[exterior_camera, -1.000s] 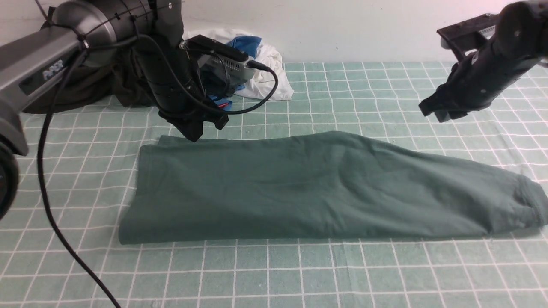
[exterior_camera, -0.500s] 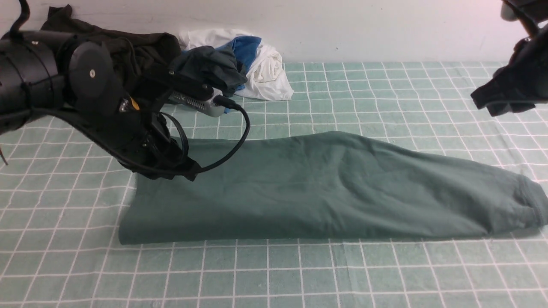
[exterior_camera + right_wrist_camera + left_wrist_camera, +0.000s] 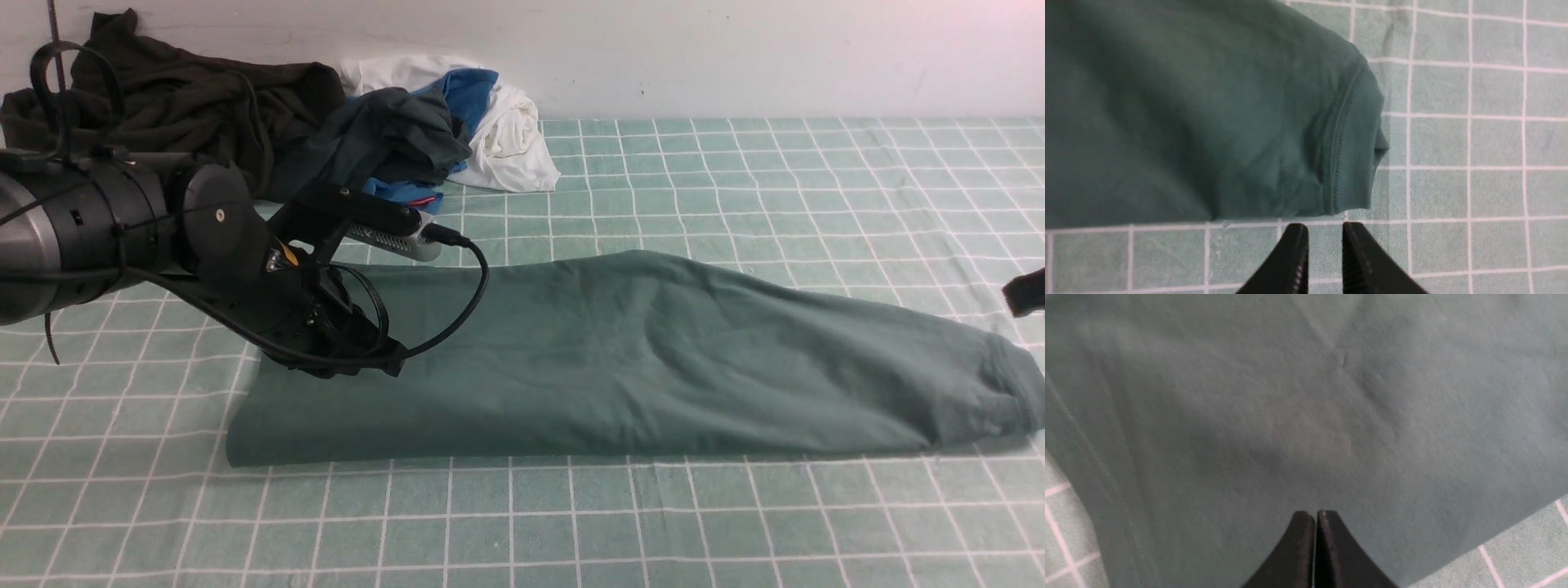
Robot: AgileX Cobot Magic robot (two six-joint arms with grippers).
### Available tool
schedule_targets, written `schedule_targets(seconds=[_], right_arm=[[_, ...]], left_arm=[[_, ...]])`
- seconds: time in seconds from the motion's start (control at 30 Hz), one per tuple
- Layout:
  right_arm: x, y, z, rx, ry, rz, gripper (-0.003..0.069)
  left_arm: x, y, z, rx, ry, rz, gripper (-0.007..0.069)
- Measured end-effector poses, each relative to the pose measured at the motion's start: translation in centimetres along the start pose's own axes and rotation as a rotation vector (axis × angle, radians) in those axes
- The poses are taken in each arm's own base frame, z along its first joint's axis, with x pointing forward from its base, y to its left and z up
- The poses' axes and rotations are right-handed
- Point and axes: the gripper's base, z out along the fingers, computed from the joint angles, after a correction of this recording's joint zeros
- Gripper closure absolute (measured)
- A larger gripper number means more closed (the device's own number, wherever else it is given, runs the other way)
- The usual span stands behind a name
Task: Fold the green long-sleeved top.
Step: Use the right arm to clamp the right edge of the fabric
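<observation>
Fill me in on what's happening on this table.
A two-armed robot is folding a green long-sleeved top, which lies as a long folded strip on the checked tablecloth. The left pincer is shut, low over the top's left end, gripping no cloth. The right pincer, jaws slightly apart and empty, hovers just off the stitched right end. Other clothes are piled at the back.

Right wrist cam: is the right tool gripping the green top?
No: the right tool hangs slightly open over the green checked tablecloth, beside the stitched end of the sage-green cotton long-sleeved top, with nothing between its jaws.
</observation>
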Motion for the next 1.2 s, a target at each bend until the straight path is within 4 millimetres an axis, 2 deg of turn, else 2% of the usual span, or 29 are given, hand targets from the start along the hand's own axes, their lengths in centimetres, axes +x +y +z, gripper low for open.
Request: schedule_targets(seconds=[0.13, 0.3, 0.33, 0.37, 0.4, 0.47, 0.57, 0.73, 1.2], right_arm=[[0.1, -1.6, 2.1, -0.026, 0.028, 0.102, 0.0399], [-0.1, -2.0, 5.9, -0.048, 0.071, 0.140, 0.0187], [0.0, -1.9, 6.8, -0.052, 0.092, 0.142, 0.0158], [0.0, -1.9, 6.8, -0.052, 0.092, 0.142, 0.0152], [0.2, -1.8, 8.2, -0.060, 0.127, 0.144, 0.0112], [0.5, -1.6, 9.7, -0.066, 0.165, 0.142, 0.0079], [0.9, -1.4, 11.9, -0.073, 0.205, 0.139, 0.0070], [0.9, -1.4, 13.6, -0.053, 0.187, 0.155, 0.0085], [-0.1, -1.8, 13.5, -0.013, 0.121, 0.244, 0.0099]], left_arm=[[0.0, 0.0, 0.0, 0.001, 0.001, -0.001, 0.0627], [0.0, 0.0, 0.1, 0.000, 0.003, 0.000, 0.0627], [0.0, 0.0, 0.1, 0.000, 0.003, 0.000, 0.0627], [0.0, 0.0, 0.1, 0.000, 0.003, 0.000, 0.0627], [0.0, 0.0, 0.1, 0.000, 0.003, 0.000, 0.0627], [0.0, 0.0, 0.1, 0.000, 0.003, 0.000, 0.0627], [0.0, 0.0, 0.1, 0.000, 0.003, 0.004, 0.0627], [0.0, 0.0, 0.1, 0.000, 0.003, 0.005, 0.0627], [0.2, 0.0, 0.1, 0.006, 0.023, 0.052, 0.0627]])
